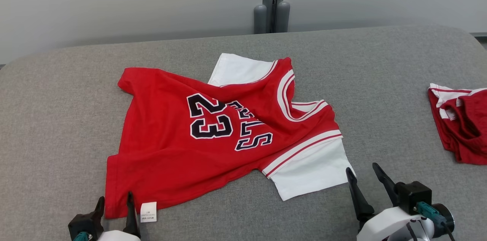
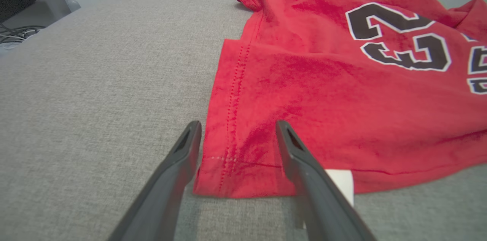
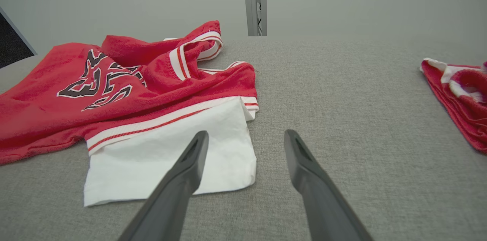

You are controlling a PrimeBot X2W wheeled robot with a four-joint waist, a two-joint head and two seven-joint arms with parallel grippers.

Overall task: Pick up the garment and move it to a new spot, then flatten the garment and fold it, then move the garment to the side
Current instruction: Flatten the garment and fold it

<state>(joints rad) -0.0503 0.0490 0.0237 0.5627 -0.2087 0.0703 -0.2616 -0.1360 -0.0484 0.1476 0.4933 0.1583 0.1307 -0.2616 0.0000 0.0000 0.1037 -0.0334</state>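
The garment [image 1: 213, 130] is a red jersey with white sleeves and a dark "23", lying rumpled on the grey table [image 1: 57, 119]. Its near hem corner [image 2: 232, 172] carries a small white tag [image 1: 148, 211]. My left gripper [image 1: 115, 200] stands open at that corner, one finger on each side of the hem [image 2: 236, 127]. Beside the near white sleeve [image 1: 315, 172] my right gripper [image 1: 362, 169] is open and holds nothing; in the right wrist view its left finger overlaps the sleeve [image 3: 167, 165] while the right one is over bare table [image 3: 247, 136].
A second red-and-white garment [image 1: 462, 127] lies bunched at the table's right edge [image 3: 462, 96]. A grey post [image 1: 272, 1] rises behind the table's far edge against a pale wall. Cables [image 2: 17, 35] show past the table in the left wrist view.
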